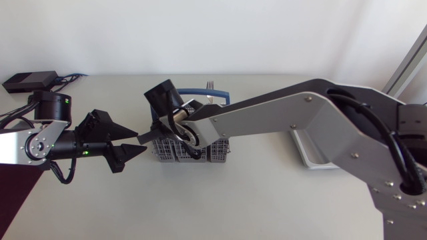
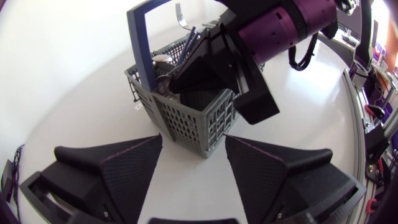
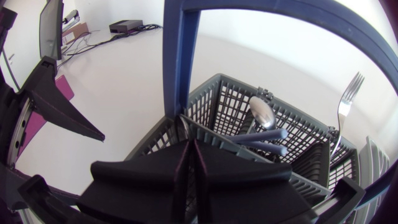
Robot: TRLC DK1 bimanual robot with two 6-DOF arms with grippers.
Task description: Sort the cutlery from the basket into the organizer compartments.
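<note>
the grey cutlery basket (image 1: 217, 155) stands on the desk (image 1: 267, 200) directly under the right jaws and just ahead of the left jaws. its blue handle (image 3: 180, 62) arches up beside the right jaws. in the compartments ahead of the right jaws a spoon (image 3: 261, 112) stands bowl up, two blue-handled pieces (image 3: 264, 138) lean just below it, and a fork (image 3: 345, 102) stands tines up in the far corner, well apart from the jaws' tips.

the right jaws dip into the near side of the basket, pointing down. their two fingers (image 3: 143, 180) are pressed flat against each other with only a thin seam between them. nothing shows in that seam, and what lies under the tips is hidden by the fingers themselves.

the left jaws are spread wide, low over the desk. their fingers (image 2: 118, 168) point at a corner of the basket, and that corner sits between the two tips without either one touching it.

the organizer (image 1: 313, 159) is a pale tray lying far behind the right jaws, half hidden under the right arm (image 1: 287, 117). its compartments cannot be made out. the left arm (image 1: 47, 137) lies along the desk behind its own jaws.
</note>
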